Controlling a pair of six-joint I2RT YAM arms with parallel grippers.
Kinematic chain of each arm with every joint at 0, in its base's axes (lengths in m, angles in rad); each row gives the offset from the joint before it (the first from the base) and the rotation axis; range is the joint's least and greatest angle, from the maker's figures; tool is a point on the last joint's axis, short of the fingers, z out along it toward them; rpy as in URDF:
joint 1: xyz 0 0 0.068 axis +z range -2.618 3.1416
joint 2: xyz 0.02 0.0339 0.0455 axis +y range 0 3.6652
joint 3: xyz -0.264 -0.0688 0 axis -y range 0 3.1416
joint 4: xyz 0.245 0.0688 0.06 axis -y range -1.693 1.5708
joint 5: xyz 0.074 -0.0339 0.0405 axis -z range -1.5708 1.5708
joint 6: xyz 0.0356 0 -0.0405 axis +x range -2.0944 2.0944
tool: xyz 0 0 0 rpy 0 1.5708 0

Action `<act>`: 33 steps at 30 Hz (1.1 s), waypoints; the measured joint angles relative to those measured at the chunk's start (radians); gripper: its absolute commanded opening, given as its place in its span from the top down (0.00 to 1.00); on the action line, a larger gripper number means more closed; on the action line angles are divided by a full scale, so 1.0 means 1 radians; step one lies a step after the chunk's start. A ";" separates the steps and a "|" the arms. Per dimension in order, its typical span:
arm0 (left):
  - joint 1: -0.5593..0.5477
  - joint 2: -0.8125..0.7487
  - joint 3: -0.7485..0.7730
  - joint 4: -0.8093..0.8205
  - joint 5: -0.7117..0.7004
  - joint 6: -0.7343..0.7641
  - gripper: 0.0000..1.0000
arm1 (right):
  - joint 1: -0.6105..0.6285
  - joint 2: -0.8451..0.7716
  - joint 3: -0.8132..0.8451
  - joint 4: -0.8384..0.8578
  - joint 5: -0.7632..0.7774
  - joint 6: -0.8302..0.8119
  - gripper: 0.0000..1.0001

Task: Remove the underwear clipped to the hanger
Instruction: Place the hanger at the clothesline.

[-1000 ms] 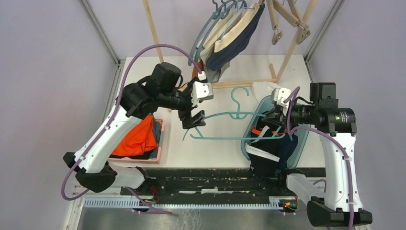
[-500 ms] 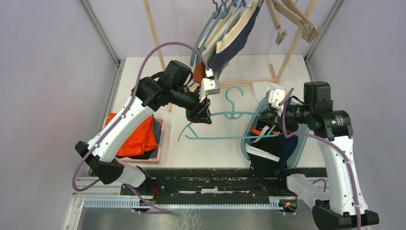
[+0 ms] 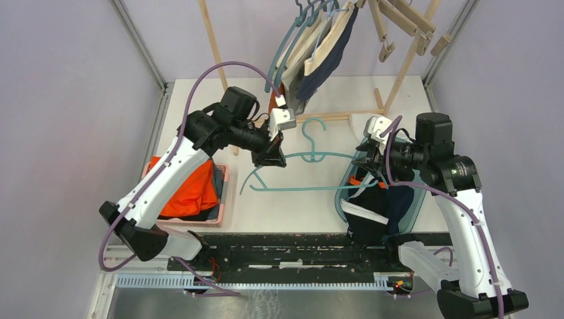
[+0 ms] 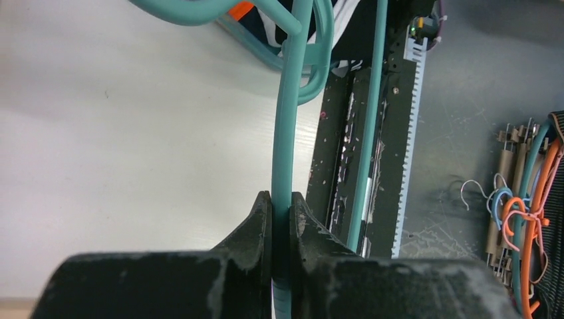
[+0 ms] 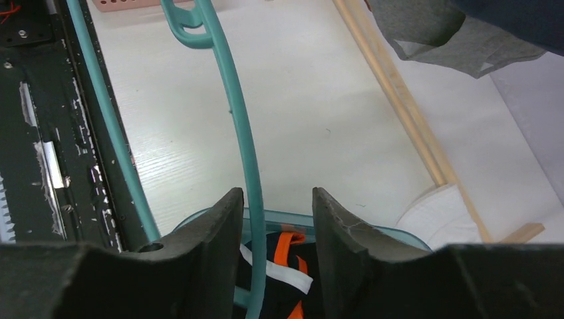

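A bare teal hanger hangs level over the table, between the two arms. My left gripper is shut on its upper bar; in the left wrist view the jaws pinch the teal bar. My right gripper is open at the hanger's right end; the bar runs loose between its fingers, close to the left one. Underwear in black, orange and white lies piled in the teal bin below. More underwear in navy and cream hangs clipped to hangers on the rack at the back.
A pink tray with a bright orange cloth sits at the left. The wooden rack's base bar and legs stand at the back, with wooden clips at the upper right. A grey cloth hangs near the rack.
My left gripper has come in and shut on the hanger's upper bar. My right gripper has opened and let go of the hanger, which has drifted a little to the left.
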 measured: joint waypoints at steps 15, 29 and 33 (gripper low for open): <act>0.012 -0.315 -0.194 0.030 -0.449 0.014 0.97 | -0.001 0.028 -0.003 0.134 0.047 0.246 0.00; 0.093 -0.555 -0.296 -0.012 -1.029 0.139 0.97 | -0.001 0.033 -0.003 0.166 0.153 0.297 0.00; 0.111 -0.508 -0.296 -0.004 -1.146 0.149 0.97 | -0.001 0.035 -0.003 0.165 0.167 0.297 0.00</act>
